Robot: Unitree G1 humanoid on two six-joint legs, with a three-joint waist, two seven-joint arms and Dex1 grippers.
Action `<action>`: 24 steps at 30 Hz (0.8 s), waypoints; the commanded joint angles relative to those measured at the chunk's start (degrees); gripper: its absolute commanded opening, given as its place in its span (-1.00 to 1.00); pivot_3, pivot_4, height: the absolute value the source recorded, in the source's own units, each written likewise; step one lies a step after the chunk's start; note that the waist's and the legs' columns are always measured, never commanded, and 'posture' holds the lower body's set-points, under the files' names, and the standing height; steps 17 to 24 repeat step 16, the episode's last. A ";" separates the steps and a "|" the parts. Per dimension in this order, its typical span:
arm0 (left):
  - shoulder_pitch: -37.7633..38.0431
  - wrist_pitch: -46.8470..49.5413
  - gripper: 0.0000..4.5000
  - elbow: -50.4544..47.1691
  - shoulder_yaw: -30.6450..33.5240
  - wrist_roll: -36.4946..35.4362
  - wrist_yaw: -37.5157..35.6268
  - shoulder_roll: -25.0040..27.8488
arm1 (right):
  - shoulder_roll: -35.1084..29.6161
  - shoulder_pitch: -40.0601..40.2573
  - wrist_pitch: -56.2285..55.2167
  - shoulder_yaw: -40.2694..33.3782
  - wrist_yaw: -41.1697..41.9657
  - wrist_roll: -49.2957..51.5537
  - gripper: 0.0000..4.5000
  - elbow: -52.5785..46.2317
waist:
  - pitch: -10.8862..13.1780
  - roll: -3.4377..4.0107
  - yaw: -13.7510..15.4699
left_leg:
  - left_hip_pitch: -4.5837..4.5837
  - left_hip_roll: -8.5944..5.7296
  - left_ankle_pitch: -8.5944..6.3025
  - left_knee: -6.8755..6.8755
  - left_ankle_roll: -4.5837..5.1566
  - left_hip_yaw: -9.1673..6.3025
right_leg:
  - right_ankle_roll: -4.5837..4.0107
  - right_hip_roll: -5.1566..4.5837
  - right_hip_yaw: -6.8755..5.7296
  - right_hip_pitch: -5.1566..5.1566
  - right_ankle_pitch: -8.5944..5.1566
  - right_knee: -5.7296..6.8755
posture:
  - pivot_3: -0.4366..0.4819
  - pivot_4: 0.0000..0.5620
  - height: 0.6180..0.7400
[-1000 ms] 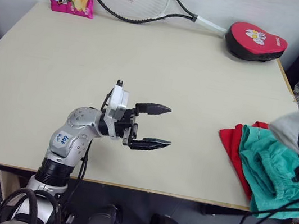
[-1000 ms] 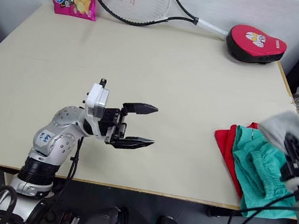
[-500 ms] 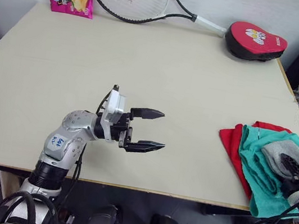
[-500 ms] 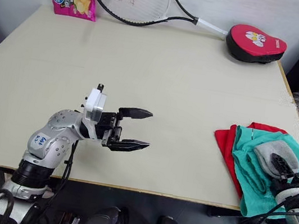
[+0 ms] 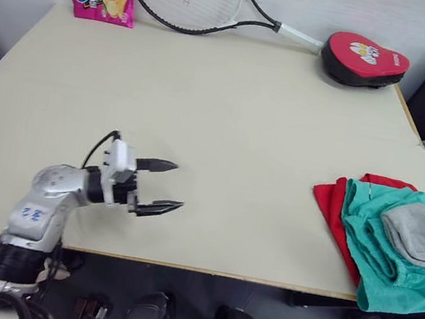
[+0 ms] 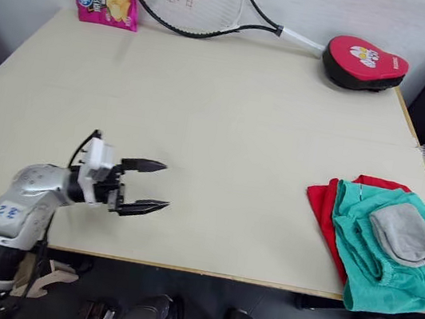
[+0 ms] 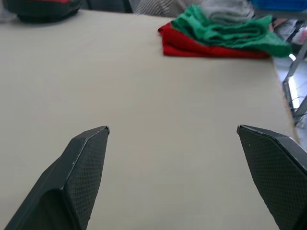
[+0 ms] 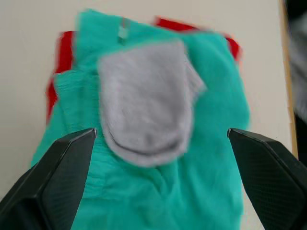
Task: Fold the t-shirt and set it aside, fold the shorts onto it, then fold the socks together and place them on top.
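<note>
The last step looks done: the socks (image 5: 415, 233) lie folded together on top of the shorts (image 5: 386, 256), which sit on the folded t-shirt (image 5: 333, 205) at the right edge of the bench (image 5: 229, 105). The socks' long axis runs from the near right corner toward the bench middle, rounded end nearer the front. The right hand (image 8: 158, 158) hangs released above the pile, grasping nothing. The left hand (image 5: 166, 185) is released too, well apart, empty. Next I'd only pull both arms clear
</note>
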 commanded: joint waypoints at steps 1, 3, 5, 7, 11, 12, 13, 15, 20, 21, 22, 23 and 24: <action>2.89 -3.70 1.00 0.41 2.52 1.17 0.47 0.91 | 0.43 -12.31 -11.26 13.11 6.79 -7.32 0.98 -0.20 | 0.04 0.04 -0.04 | 0.00 0.00 0.05 0.04 -0.24 0.00 | 0.00 -0.02 0.00 -0.01 0.00 0.04 | -0.05 -0.47 1.00; 5.43 -5.67 1.00 0.98 3.47 2.78 1.73 1.07 | 5.53 -26.37 -17.69 25.77 9.00 -12.98 0.98 1.96 | 0.10 0.03 -0.37 | 0.00 0.00 0.03 0.06 -0.32 -0.01 | 0.00 -0.01 -0.04 -0.03 -0.02 0.05 | -0.05 -0.47 1.00; 7.66 -7.92 1.00 1.03 3.82 5.35 3.96 1.04 | 11.87 -37.86 -25.15 36.07 11.65 -20.08 0.98 6.65 | 0.19 -0.13 -0.88 | -0.03 -0.01 0.03 0.14 -0.33 0.00 | -0.01 0.00 -0.10 0.00 -0.03 0.04 | -0.05 -0.47 1.00; 9.78 -9.01 1.00 0.43 4.33 7.67 6.25 1.46 | 18.76 -47.05 -32.08 44.27 14.52 -26.05 0.98 12.67 | 0.34 -0.21 -0.86 | -0.06 -0.03 0.09 0.22 -0.33 0.00 | -0.01 0.01 -0.17 0.00 -0.03 0.20 | -0.05 -0.47 1.00; 11.39 -10.96 1.00 0.08 6.30 8.05 8.14 1.68 | 28.14 -56.39 -38.09 51.56 16.70 -30.51 0.98 22.74 | 0.46 -0.18 -0.44 | -0.05 -0.14 0.32 0.30 -0.19 -0.03 | -0.01 -0.14 -0.18 -0.08 -0.03 0.53 | -0.05 -0.47 1.00; 11.67 -11.03 1.00 -0.18 6.58 7.76 8.53 1.42 | 29.92 -57.42 -39.81 52.33 16.70 -31.17 0.98 24.97 | 0.45 -0.18 -0.34 | -0.05 -0.16 0.30 0.33 -0.26 -0.09 | -0.01 -0.22 -0.21 -0.07 -0.03 0.61 | -0.05 -0.47 1.00; 12.16 -10.83 1.00 -0.66 6.71 7.88 9.07 1.34 | 31.49 -57.72 -41.26 53.06 16.77 -31.77 0.98 26.96 | 0.45 -0.18 -0.21 | -0.05 -0.18 0.30 0.35 -0.28 -0.15 | -0.01 -0.27 -0.24 -0.05 -0.02 0.63 | -0.05 -0.47 1.00; 13.64 -12.20 1.00 -1.62 6.59 8.54 9.24 1.32 | 34.16 -57.46 -43.67 53.90 16.22 -32.66 0.98 29.51 | 0.44 -0.20 -0.20 | -0.03 -0.28 0.29 0.35 -0.28 -0.19 | -0.01 -0.40 -0.25 -0.02 -0.02 0.67 | -0.05 -0.47 1.00; 14.41 -11.83 1.00 -2.34 6.27 8.93 9.12 1.83 | 35.23 -57.29 -44.21 53.90 15.61 -32.81 0.98 30.20 | 0.44 -0.20 -0.20 | -0.02 -0.30 0.28 0.33 -0.28 -0.19 | -0.01 -0.42 -0.24 -0.02 -0.02 0.66 | -0.05 -0.47 1.00; 14.41 -11.83 1.00 -2.34 6.27 8.93 9.12 1.83 | 35.23 -57.29 -44.21 53.90 15.61 -32.81 0.98 30.20 | 0.44 -0.20 -0.20 | -0.02 -0.30 0.28 0.33 -0.28 -0.19 | -0.01 -0.42 -0.24 -0.02 -0.02 0.66 | -0.05 -0.47 1.00; 14.41 -11.83 1.00 -2.34 6.27 8.93 9.12 1.83 | 35.23 -57.29 -44.21 53.90 15.61 -32.81 0.98 30.20 | 0.44 -0.20 -0.20 | -0.02 -0.30 0.28 0.33 -0.28 -0.19 | -0.01 -0.42 -0.24 -0.02 -0.02 0.66 | -0.05 -0.47 1.00; 14.41 -11.83 1.00 -2.34 6.27 8.93 9.12 1.83 | 35.23 -57.29 -44.21 53.90 15.61 -32.81 0.98 30.20 | 0.44 -0.20 -0.20 | -0.02 -0.30 0.28 0.33 -0.28 -0.19 | -0.01 -0.42 -0.24 -0.02 -0.02 0.66 | -0.05 -0.47 1.00; 14.41 -11.83 1.00 -2.34 6.27 8.93 9.12 1.83 | 35.23 -57.29 -44.21 53.90 15.61 -32.81 0.98 30.20 | 0.44 -0.20 -0.20 | -0.02 -0.30 0.28 0.33 -0.28 -0.19 | -0.01 -0.42 -0.24 -0.02 -0.02 0.66 | -0.05 -0.47 1.00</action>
